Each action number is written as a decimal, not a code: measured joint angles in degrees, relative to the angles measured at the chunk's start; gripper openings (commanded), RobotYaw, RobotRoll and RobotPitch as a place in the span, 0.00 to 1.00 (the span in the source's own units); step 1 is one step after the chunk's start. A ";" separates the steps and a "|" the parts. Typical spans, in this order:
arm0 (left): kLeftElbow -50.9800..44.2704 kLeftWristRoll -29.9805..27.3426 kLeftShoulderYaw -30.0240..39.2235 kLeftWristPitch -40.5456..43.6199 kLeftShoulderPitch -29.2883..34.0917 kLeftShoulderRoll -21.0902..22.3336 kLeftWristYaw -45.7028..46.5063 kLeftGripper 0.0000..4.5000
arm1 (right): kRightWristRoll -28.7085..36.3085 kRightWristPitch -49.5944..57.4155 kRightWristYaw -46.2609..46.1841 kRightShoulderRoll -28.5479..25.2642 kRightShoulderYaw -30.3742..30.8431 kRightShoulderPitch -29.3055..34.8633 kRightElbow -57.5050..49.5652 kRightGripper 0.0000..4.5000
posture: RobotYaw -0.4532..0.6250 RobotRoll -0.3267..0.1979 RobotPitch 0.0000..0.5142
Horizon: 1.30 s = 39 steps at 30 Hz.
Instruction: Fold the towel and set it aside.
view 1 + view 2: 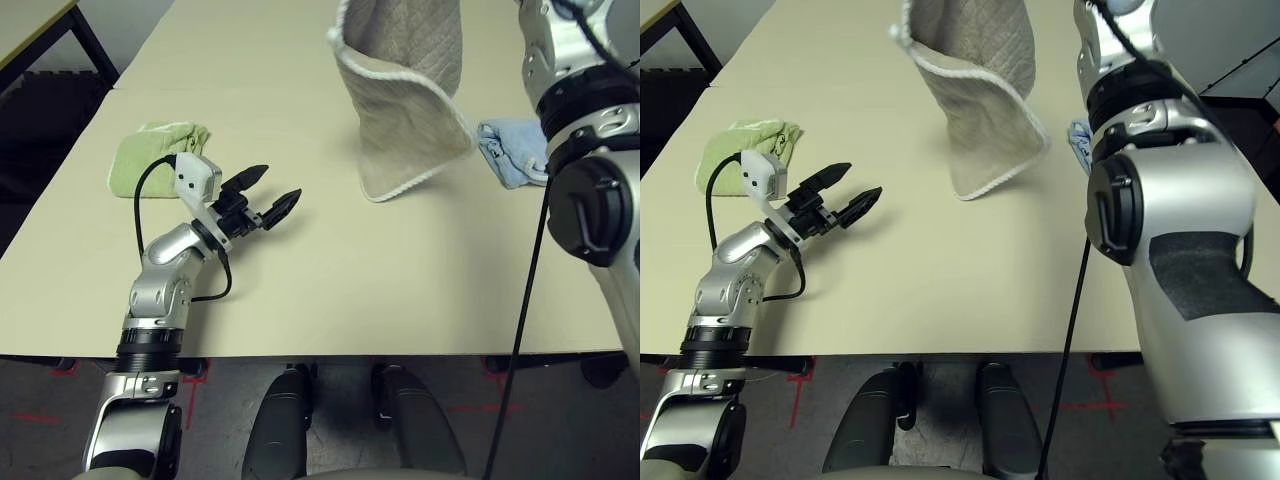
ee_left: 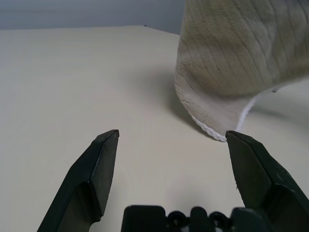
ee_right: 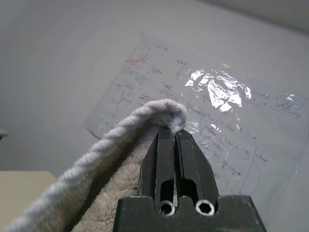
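Towel [image 1: 410, 110] hanging from the closed right end effector [image 3: 175, 150], left end effector [image 1: 270, 195] spread wide.

Left end effector [image 1: 272, 190] spread open

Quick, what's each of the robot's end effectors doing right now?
Left end effector: open, holding nothing, over the table.
Right end effector: closed on the white-edged beige towel.
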 measured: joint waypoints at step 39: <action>-1.96 1.67 -10.23 15.33 -6.49 -17.27 11.59 1.00 | 8.30 20.38 1.66 8.21 -6.29 -11.59 -0.50 0.01 | 0.49 0.62 0.30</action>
